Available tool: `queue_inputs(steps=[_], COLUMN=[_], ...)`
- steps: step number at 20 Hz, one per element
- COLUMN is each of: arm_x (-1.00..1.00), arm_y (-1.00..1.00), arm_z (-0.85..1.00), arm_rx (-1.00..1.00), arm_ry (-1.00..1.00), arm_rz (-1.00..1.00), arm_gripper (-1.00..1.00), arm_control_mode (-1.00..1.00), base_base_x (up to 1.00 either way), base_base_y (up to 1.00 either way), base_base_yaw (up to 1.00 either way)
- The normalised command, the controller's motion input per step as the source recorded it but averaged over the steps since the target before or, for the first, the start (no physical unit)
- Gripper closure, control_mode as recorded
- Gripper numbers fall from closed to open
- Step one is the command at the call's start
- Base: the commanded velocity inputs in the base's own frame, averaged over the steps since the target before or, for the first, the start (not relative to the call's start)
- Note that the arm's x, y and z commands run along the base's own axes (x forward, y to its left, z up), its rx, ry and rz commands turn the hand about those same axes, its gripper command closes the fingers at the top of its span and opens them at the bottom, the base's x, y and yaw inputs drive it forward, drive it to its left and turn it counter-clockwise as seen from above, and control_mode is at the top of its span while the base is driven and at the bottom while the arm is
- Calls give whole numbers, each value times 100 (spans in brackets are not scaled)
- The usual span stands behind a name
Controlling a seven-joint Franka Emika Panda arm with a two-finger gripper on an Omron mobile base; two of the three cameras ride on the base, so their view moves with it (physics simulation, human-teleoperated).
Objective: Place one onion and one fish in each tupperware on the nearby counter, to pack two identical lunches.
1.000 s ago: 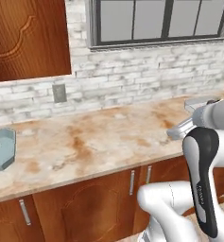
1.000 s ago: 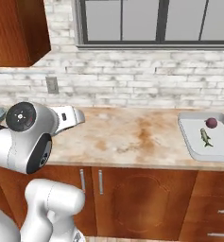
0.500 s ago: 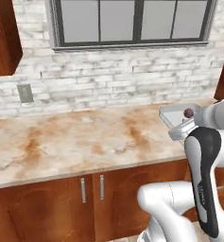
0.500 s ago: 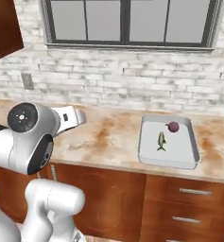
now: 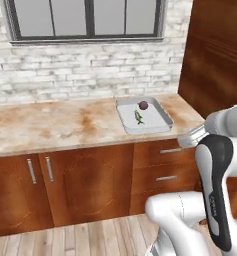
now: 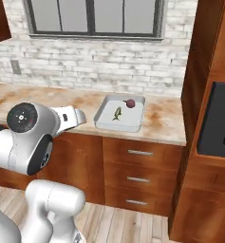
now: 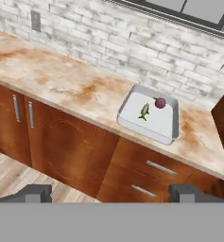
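We're well back from the worktop point(image 7: 75, 90) with the pincer point(image 7: 112, 193) spread apart and empty, so we'd close in squarely on the pale tray point(image 7: 132, 124), which holds the fish point(image 7: 144, 112) and purple onion point(image 7: 160, 102).

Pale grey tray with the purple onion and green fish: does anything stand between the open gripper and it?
Nothing visible does. In the hand view the gripper is open, held out in front of the cabinets, and the counter around the pale grey tray is bare; the onion and fish already lie inside it.
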Motion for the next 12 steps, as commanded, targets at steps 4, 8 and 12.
queue_inputs(steps=[4,8,12], arm_x=[0,0,0], arm_y=[0,0,0], arm_z=[0,0,0], arm_rx=[0,0,0], arm_ry=[0,0,0], arm_rz=[0,0,0], arm_gripper=[-100,-100,-100], arm_control_mode=[100,100,100], base_base_x=[-6,0,0], base_base_y=[-99,-100,-100], base_base_yaw=[-3,-4,-2])
